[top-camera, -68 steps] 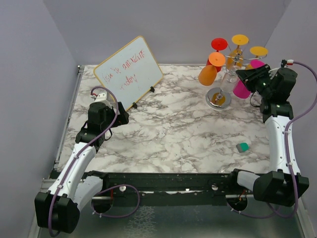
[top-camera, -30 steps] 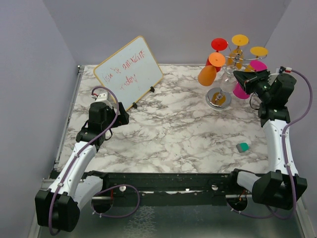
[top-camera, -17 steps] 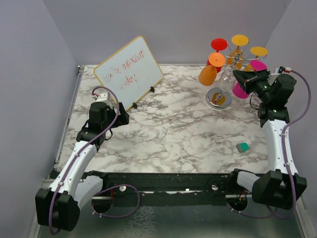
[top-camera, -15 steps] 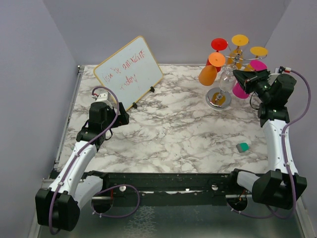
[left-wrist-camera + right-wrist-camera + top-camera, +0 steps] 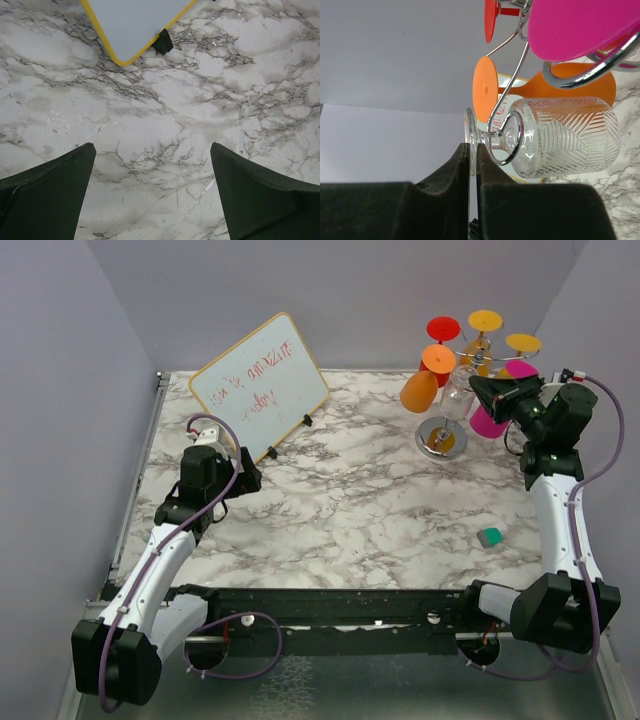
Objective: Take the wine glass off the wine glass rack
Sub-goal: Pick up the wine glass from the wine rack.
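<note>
The wine glass rack (image 5: 441,438), a silver wire stand with a round mirrored base, stands at the back right of the table. A clear cut-pattern wine glass (image 5: 565,135) hangs upside down in one of its wire loops (image 5: 507,137). It also shows in the top view (image 5: 458,398). My right gripper (image 5: 473,150) is shut on the thin edge of the clear glass's foot, and appears beside the rack in the top view (image 5: 482,390). My left gripper (image 5: 152,160) is open and empty over the marble table, far from the rack.
Orange (image 5: 570,82), magenta (image 5: 580,27) and red (image 5: 490,20) glasses hang close around the clear one, with yellow-footed ones (image 5: 485,320) behind. A yellow-framed whiteboard (image 5: 260,385) stands at the back left. A small teal block (image 5: 489,536) lies near the right arm.
My right gripper has moved up and a little left, in against the rack, and the clear glass has shifted slightly with it. The left arm has not moved.
</note>
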Tool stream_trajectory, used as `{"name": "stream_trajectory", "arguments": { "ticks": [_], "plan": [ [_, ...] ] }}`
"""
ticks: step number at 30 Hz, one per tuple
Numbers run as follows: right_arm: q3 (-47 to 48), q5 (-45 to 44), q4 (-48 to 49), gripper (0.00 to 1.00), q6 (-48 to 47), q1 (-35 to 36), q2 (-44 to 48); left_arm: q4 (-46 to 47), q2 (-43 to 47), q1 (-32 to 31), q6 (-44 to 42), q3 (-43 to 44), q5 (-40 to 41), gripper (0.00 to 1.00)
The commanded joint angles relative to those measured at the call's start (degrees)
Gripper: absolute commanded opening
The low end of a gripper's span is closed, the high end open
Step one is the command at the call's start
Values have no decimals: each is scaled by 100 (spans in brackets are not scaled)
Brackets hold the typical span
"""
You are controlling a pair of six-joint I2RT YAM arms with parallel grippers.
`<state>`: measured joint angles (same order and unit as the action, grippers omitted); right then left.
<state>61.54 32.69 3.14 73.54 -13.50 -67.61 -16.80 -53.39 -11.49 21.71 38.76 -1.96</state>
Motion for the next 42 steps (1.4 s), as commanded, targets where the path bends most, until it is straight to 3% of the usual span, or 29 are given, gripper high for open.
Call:
{"name": "stream_trajectory", "arguments": {
  "ticks": [1,18,42],
  "plan": [
    [450,32,260,0,-103,5,-44,-85,-26,-12,9,114,-94,99],
    [472,-1364,84,0,-345,5,67,-104,-25,-12,-1,111,-63,99],
    [323,-2094,-555,1,-910,3,768,-113,-60,-12,-1,114,-102,99]
  ]
}}
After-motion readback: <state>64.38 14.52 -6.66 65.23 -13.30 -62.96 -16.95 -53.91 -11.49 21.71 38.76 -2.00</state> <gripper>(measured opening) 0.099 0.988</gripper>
